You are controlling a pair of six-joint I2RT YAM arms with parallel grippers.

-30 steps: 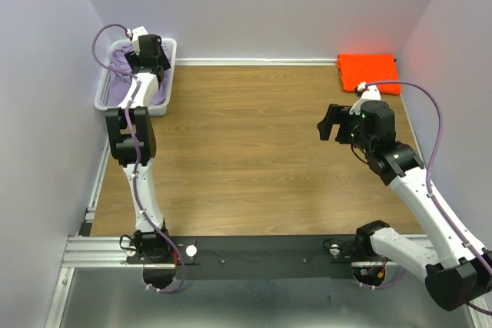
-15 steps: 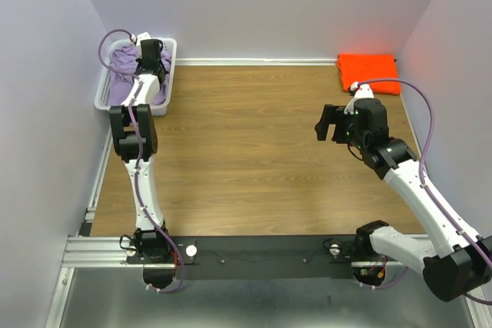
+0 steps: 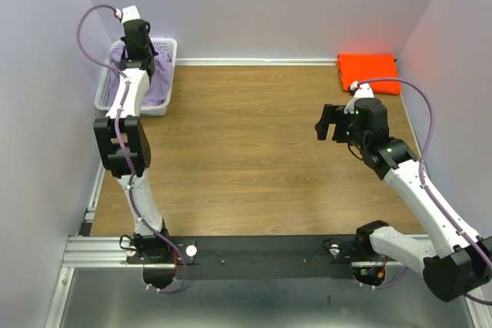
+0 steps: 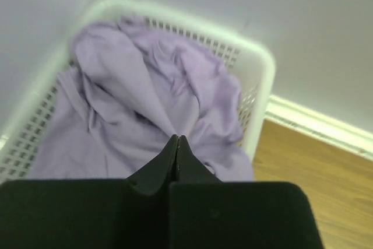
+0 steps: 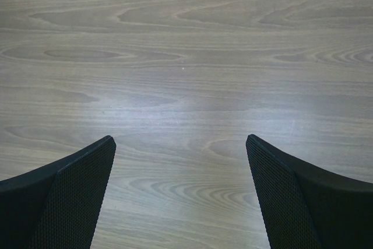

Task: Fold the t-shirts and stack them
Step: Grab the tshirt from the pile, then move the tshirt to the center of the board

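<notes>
- Far left corner of the table [image 3: 246,151], against the wall: a white basket [image 4: 259,68] with the purple shirt [image 4: 122,103] crumpled inside, filling most of it.
- Left gripper [image 4: 178,139] above the basket, jaws pressed fully together on a pinch of the purple shirt, cloth drawn up in a tent toward the tips.
- Right gripper [image 5: 180,161] spread wide, holding nothing, hovering over bare wood on the right side, well apart from the basket.
- Orange shirt [image 3: 369,72] folded into a neat rectangle at the far right corner, touching no other thing.
- No third shirt in sight.
- Step in hand, by the look of it: pulling the purple shirt out of the basket, with one shirt seemingly already folded.
- Next move, as a guess: opening the left gripper again while still over the basket, letting go of the shirt there.
- Called for: a firm hold on a thin pinch, a slow rise to avoid dragging the basket along, and probably a second grip from the right gripper to open the cloth out.
</notes>
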